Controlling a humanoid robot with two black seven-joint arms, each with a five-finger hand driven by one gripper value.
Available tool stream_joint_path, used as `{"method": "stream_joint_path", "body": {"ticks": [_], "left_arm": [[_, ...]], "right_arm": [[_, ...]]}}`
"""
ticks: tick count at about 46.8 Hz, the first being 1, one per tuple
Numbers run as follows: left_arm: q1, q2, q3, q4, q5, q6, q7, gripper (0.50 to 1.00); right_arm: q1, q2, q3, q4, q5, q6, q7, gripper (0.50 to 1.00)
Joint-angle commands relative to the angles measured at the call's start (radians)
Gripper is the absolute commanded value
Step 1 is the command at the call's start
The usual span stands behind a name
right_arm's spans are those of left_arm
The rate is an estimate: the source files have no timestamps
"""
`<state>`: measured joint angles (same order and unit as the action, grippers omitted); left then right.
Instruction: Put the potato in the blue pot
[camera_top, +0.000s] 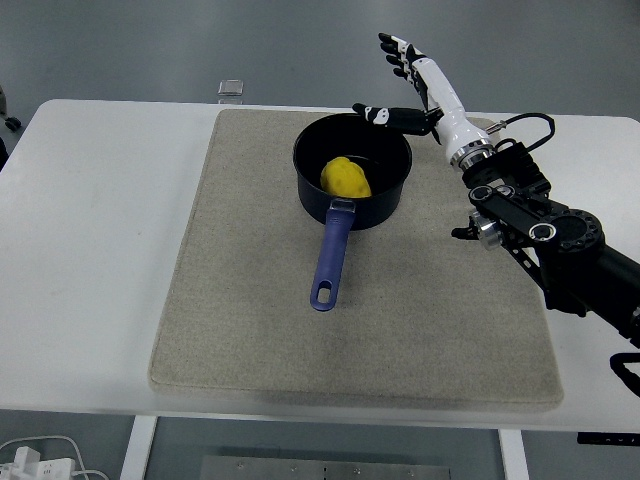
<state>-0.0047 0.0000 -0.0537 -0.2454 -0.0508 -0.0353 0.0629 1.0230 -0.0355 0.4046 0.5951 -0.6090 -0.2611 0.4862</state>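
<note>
The potato (345, 178) lies in the pot (392, 192) (handle toward the near edge) on the mat (240, 300).

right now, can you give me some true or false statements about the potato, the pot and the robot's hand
1. The potato lies inside the blue pot. True.
2. The right hand grips the potato. False: its fingers are spread, holding nothing, above the pot's far right rim.
3. The pot's handle points toward the table's near edge. True.
4. The pot stands on the bare white table. False: it stands on the beige mat.
5. The left hand is reaching for the pot handle. False: no left hand is in view.
</note>
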Motion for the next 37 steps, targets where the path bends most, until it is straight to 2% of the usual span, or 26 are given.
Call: {"method": "stream_joint_path", "body": {"ticks": [1, 6, 14, 17, 20, 22, 26, 29, 37], "left_arm": [[0.000, 0.000, 0.000, 0.000, 0.000, 0.000, 0.000, 0.994], [0.000, 0.000, 0.000, 0.000, 0.002, 0.000, 0.000, 0.994], [0.000, 0.000, 0.000, -0.002, 0.002, 0.000, 0.001, 0.992], [0.002, 0.000, 0.000, -0.002, 0.002, 0.000, 0.002, 0.994], [0.003, 0.000, 0.000, -0.002, 0.002, 0.000, 0.002, 0.994], [0.003, 0.000, 0.000, -0.002, 0.002, 0.000, 0.002, 0.994], [0.003, 0.000, 0.000, -0.002, 0.002, 0.000, 0.000, 0.994], [0.003, 0.000, 0.000, -0.002, 0.002, 0.000, 0.002, 0.994], [0.003, 0.000, 0.000, -0.002, 0.002, 0.000, 0.002, 0.994]], "right_arm": [[-0.003, 0.000, 0.037, 0.002, 0.139, 0.000, -0.034, 0.921], [-0.001, -0.004, 0.056, 0.000, 0.329, 0.000, -0.043, 0.921], [0.009, -0.034, 0.072, 0.000, 0.549, 0.000, -0.044, 0.921], [0.011, -0.035, 0.098, 0.000, 0.604, 0.006, -0.066, 0.921], [0.009, -0.044, 0.117, 0.000, 0.620, 0.036, -0.125, 0.921], [0.006, -0.057, 0.128, 0.000, 0.621, 0.075, -0.155, 0.923], [0.003, -0.078, 0.146, 0.000, 0.627, 0.189, -0.169, 0.921], [0.003, -0.086, 0.163, -0.003, 0.627, 0.238, -0.166, 0.923], [0.002, -0.087, 0.194, -0.011, 0.626, 0.261, -0.164, 0.921]]}}
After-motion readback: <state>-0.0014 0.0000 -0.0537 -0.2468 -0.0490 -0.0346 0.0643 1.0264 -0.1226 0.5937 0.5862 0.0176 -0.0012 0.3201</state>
